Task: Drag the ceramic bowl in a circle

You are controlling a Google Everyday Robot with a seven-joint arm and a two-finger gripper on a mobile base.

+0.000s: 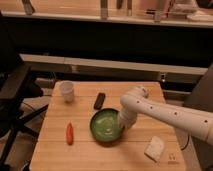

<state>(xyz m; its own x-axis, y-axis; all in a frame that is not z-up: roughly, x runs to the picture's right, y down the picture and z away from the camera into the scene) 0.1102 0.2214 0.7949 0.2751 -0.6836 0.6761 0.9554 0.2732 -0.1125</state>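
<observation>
the round, shallow, glossy dark-green ceramic bowl (105, 125) sits on the pale wooden slatted table (50, 150), at about the table's middle. pale swirl marks show on its inside. the white robot arm (170, 115) reaches in from the right edge of the view, bends at a rounded elbow above the bowl's right side, and drops down to the gripper (122, 128), which meets the bowl at its right rim. the pincer is drawn fully narrow, its fingers closed together at the rim; whether they pinch the bowl's wall between them or only press against it cannot be told from this view. so the bowl lies just to the left of the pincer and touching it, with most of its green inside open to view.

left of the bowl, well apart, a small orange-red carrot-shaped object (69, 133) lies lengthwise on the boards. a small white cup (67, 91) stands upright near the far-left corner of the table. a small black rectangular object (100, 100) lies just beyond the bowl, near the far edge of it but not touching. a pale whitish sponge-like block (154, 148) rests near the right front corner, apart from the arm. a dark office chair (15, 95) stands to the left of the table.
</observation>
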